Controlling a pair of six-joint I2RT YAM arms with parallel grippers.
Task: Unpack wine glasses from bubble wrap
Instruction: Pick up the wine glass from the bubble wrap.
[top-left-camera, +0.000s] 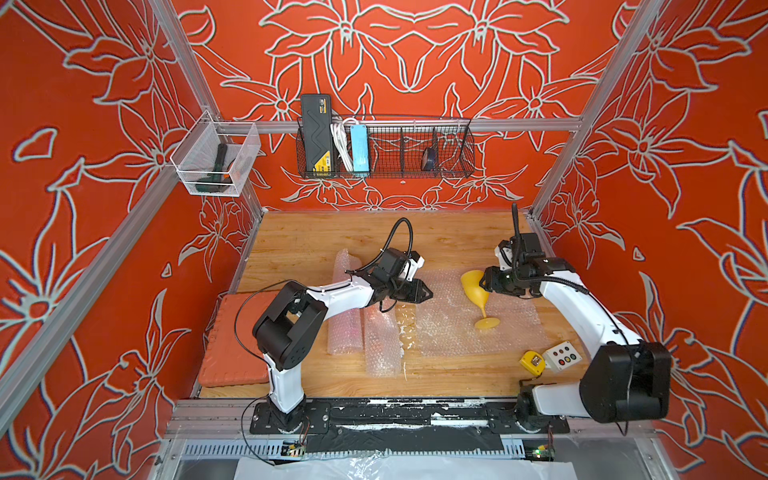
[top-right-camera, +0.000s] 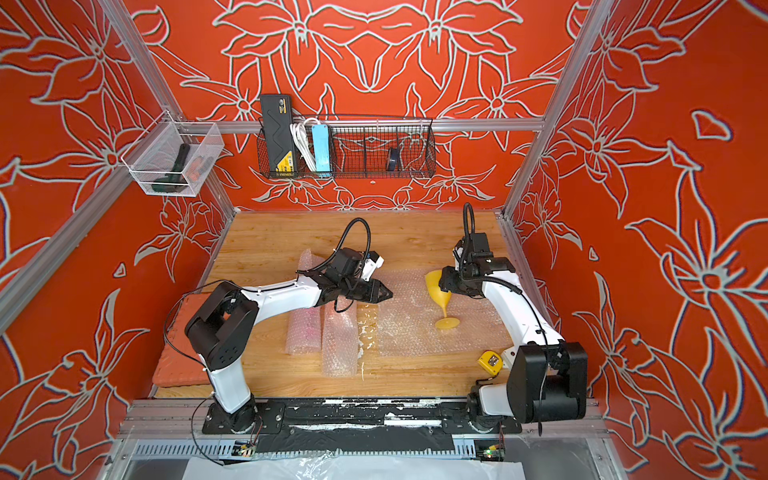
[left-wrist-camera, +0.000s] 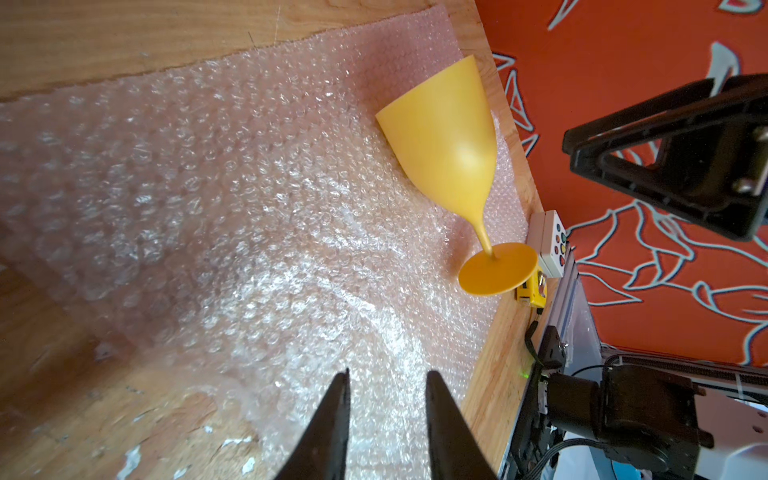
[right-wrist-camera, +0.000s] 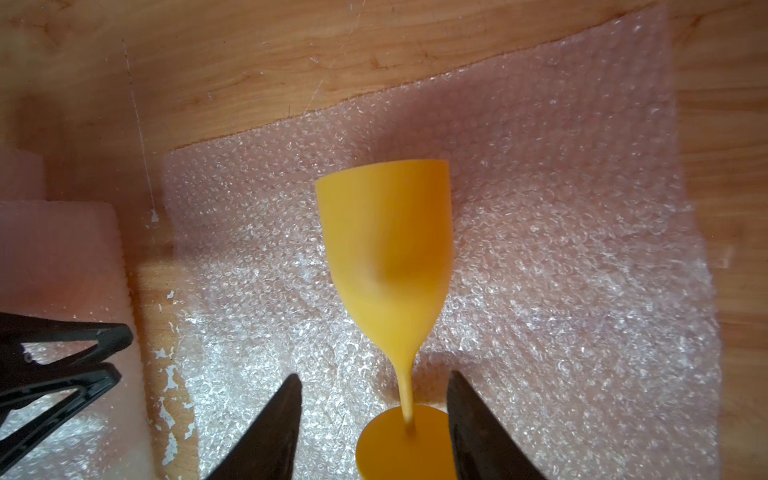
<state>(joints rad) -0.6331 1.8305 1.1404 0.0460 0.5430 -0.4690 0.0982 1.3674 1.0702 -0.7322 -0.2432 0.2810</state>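
Yellow plastic is catching the eye at about 3 o'clock on the wooden table, counting 12 as the back wall. A goblet is lying on its side on an opened-out sheet of bubble wrap, its bowl pointing toward 11 o'clock. The right gripper is hovering by the bowl's right side with its jaws apart, so nothing is being held. The left gripper is hovering over the sheet's 9 o'clock edge, jaws slightly apart and empty. Two rolls of wrap are lying side by side at 8 o'clock of the sheet. The goblet is looking light, stiff and smooth, top-heavy on a soft, springy floor, so it is probably rolling easily. The stem just above the foot, or the bowl's narrow base, is offering the surest hold.
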